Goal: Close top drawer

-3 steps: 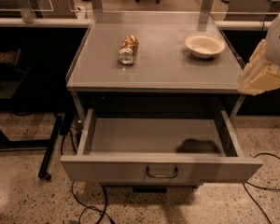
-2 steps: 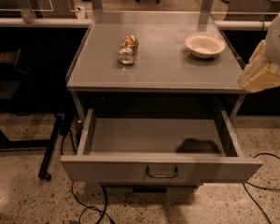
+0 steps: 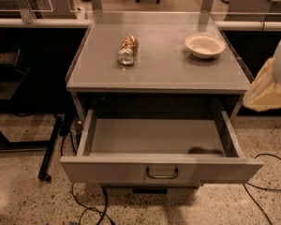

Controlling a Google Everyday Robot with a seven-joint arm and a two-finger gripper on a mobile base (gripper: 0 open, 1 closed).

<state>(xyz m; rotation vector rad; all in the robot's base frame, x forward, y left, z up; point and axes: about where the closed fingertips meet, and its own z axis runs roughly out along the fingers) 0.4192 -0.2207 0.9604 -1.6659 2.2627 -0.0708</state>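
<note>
The top drawer (image 3: pixel 131 170) is a wide grey metal drawer. It stands pulled out from under the grey table top (image 3: pixel 159 71), and its inside looks empty. A small dark wire handle (image 3: pixel 162 174) sits at the centre of its flat front panel. My gripper (image 3: pixel 271 86) shows as a beige and white shape at the right edge of the camera view. It is beside the table's front right corner, above and to the right of the drawer, and touches nothing.
A crushed can (image 3: pixel 127 49) lies on the table top, with a white bowl (image 3: pixel 204 45) to its right. Cables (image 3: pixel 267 186) run over the speckled floor at both sides. A black stand leg (image 3: pixel 50 149) is at the left. Other desks stand behind.
The gripper at the right edge has dropped slightly lower. The drawer stays open as before.
</note>
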